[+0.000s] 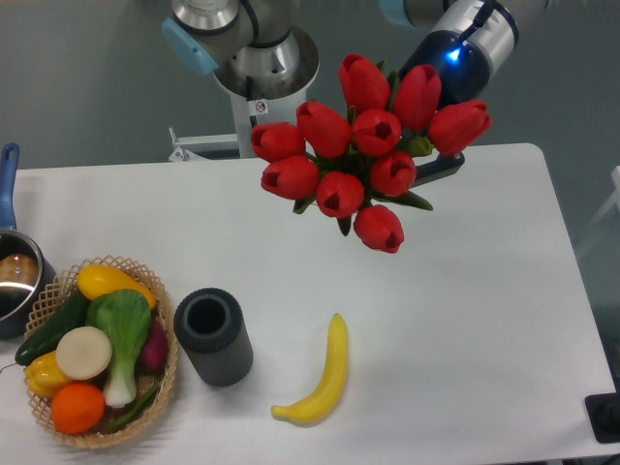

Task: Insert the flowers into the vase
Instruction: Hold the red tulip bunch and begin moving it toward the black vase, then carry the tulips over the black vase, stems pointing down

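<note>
1. Progress check: the flowers (366,145) are up in the air, carried over the back half of the desk (465,291), so the pickup part looks done. The bunch leans with its red heads facing the camera, stems running back toward the arm.

2. What's left is basically everything that matters. The vase (213,336) sits upright near the front left of the desk, its round black mouth open and with nothing in it. The bunch is well apart from it, off to the right and farther back.

3. So the arm's remaining job, by the look of it: swing the bunch over the vase, get the stems pointing down, then lower them in. The bunch is wider than the opening, so only the stems are going to fit.

4. Jaws: the gripper (431,167) sits behind the blooms, and the flowers hide most of it. It's clamped on the stems as far as anyone can judge, since the bunch hangs there with nothing else holding it. The actual gap between the jaws isn't visible.

5. The banana (320,378) lies just right of the vase and the wicker basket (145,281) sits just left of it, so the drop zone is a bit tight.
</note>
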`<state>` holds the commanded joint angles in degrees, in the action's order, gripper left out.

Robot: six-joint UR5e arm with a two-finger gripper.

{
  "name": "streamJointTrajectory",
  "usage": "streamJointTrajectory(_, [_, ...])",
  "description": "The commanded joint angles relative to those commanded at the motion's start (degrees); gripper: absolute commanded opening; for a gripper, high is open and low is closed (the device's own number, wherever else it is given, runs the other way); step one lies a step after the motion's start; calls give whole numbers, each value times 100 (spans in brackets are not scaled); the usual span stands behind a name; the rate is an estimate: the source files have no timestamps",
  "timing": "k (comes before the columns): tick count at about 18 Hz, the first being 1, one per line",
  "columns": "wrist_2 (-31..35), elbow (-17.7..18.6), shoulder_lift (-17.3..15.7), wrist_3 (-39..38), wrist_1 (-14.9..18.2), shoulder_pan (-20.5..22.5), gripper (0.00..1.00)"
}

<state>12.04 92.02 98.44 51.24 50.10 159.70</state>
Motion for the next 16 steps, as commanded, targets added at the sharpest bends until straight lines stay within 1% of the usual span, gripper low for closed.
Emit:
streamJointTrajectory(2, [0,-9,0,18,-9,-18,23])
streamJointTrajectory(4, [0,-9,17,18,-35,-166,23])
streamJointTrajectory(7, [9,9,18,9,-35,-229,23])
streamJointTrajectory(9, [9,26,18,18,-35,-333,23])
streamJointTrajectory(12, [9,0,123,105,-44,-492,23])
streamJointTrajectory(16, [9,53,114,114,-44,-650,24])
